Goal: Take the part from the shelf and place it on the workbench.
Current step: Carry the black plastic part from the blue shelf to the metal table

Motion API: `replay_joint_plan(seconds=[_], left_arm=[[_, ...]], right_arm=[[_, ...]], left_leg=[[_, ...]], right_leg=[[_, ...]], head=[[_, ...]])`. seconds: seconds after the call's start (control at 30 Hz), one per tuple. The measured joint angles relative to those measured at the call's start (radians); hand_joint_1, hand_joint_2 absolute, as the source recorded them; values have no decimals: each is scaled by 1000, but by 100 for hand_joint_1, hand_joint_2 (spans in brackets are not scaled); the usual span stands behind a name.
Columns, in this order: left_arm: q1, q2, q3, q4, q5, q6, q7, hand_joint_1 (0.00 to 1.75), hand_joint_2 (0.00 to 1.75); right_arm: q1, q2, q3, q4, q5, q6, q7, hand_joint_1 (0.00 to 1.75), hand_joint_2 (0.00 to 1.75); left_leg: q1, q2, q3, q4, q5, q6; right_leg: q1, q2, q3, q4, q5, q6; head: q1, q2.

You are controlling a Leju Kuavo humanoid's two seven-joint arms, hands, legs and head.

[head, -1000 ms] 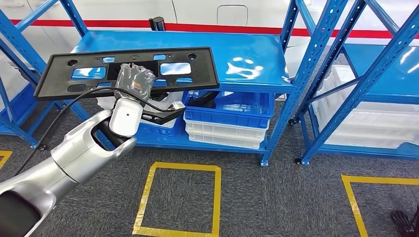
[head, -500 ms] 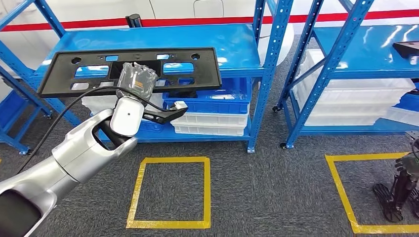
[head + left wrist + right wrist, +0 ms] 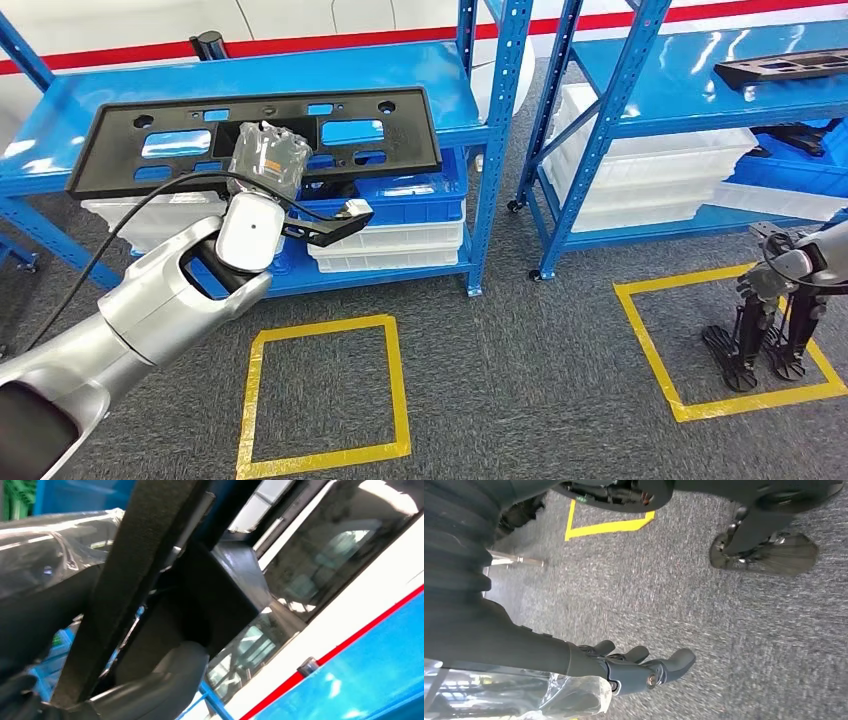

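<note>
My left hand (image 3: 268, 160), wrapped in clear plastic, grips the long black part (image 3: 380, 125), a flat frame with several cutouts, from below near its middle. In the head view the part lies level in front of the left blue shelf's top board (image 3: 230, 78). The left wrist view has the part's black bar (image 3: 135, 575) running close across the plastic-covered hand (image 3: 45, 545). My right hand (image 3: 639, 670) hangs over the grey carpet with its fingers apart and holds nothing.
Blue and white bins (image 3: 390, 235) fill the left shelf's lower level. A second blue shelf (image 3: 600, 130) at the right carries another black part (image 3: 790, 65) and white bins (image 3: 650, 175). Two yellow tape squares (image 3: 320, 395) mark the carpet; another robot with dark legs stands in the right one.
The whole picture has shifted left, so the camera has turned right and the second shelf now shows more fully. My left hand keeps its hold on the black part.
</note>
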Motion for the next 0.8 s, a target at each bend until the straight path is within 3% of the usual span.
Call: replay_joint_plan(seconds=[0.03,0.07,0.1,0.17,0.23,0.33,0.37,0.43,0.5,0.53,0.57,0.6,0.63,0.7,0.73,0.8], left_arm=[[3,0,-1,0,0,0,0,175,175],[6,0,-2,0,0,1,0,175,175],[8,0,-2,0,0,1,0,175,175],[8,0,-2,0,-1,2,-1,175,175],[6,0,-1,0,-2,4,-1,175,175],[4,0,-1,0,-2,10,-3,175,175],[4,0,-1,0,-2,12,-4,175,175],[4,1,0,0,-2,15,-6,175,175],[6,4,0,1,-2,16,-6,175,175],[8,5,-1,1,-2,15,-6,175,175],[10,6,-1,1,-2,15,-6,175,175],[11,6,-1,1,-2,15,-7,175,175],[11,7,-1,1,-3,15,-7,175,175],[6,7,0,1,-3,16,-7,175,175],[4,6,0,1,-3,16,-7,175,175],[1,6,0,1,-4,15,-8,175,175]], right_arm=[[0,-1,0,0,0,0,1,0,175],[1,-1,0,0,-1,0,1,0,175],[1,-1,0,0,-1,0,2,0,175],[1,-2,0,0,-1,-1,3,0,175],[-1,-3,0,0,3,-2,2,0,175],[-4,-2,4,0,30,7,2,0,175],[-5,-2,6,0,40,10,3,0,175],[-7,-1,11,0,54,11,6,0,175],[-9,0,16,0,69,15,9,0,175],[-10,1,21,0,79,19,11,0,175],[-11,1,26,0,88,22,13,0,175],[-11,1,31,0,95,23,16,0,175],[-12,1,35,0,100,24,19,0,175],[-13,1,41,0,101,20,24,0,175],[-14,1,44,0,101,19,27,0,175],[-14,1,51,0,101,17,30,0,175]], left_leg=[[0,11,0,0,0,0],[0,22,-1,2,-1,-1],[1,33,-1,4,-2,-3],[2,52,-3,15,-10,-12],[-3,65,-9,30,-19,-23],[-5,79,-14,39,-23,-34],[-2,72,-19,51,-34,-38],[4,37,-53,136,-91,-48],[5,8,-117,288,-168,-52],[5,4,-143,349,-190,-53],[5,2,-153,375,-194,-51],[5,3,-141,355,-178,-48],[4,5,-110,294,-147,-44],[-4,30,-28,132,-81,-30],[-9,43,-3,77,-62,-24],[-17,50,6,41,-52,-18]], right_leg=[[-1,-3,-28,51,-11,3],[-1,-5,-39,68,-5,6],[-2,-9,-27,40,22,8],[-1,-42,43,-101,91,12],[2,-66,90,-200,126,1],[6,-51,85,-209,133,-24],[6,-45,83,-210,136,-32],[5,-37,78,-211,143,-45],[5,-32,71,-211,147,-52],[6,-30,69,-211,149,-54],[7,-30,68,-210,150,-54],[8,-31,67,-210,151,-55],[8,-33,67,-210,152,-54],[11,-40,68,-210,153,-51],[13,-44,67,-209,155,-48],[15,-56,65,-210,158,-39]], head=[[0,0],[0,0],[0,0],[0,0],[-1,0],[-4,0],[-4,0],[-4,0],[-5,0],[-5,0],[-5,0],[-5,0],[-5,0],[-5,0],[-5,0],[-4,0]])
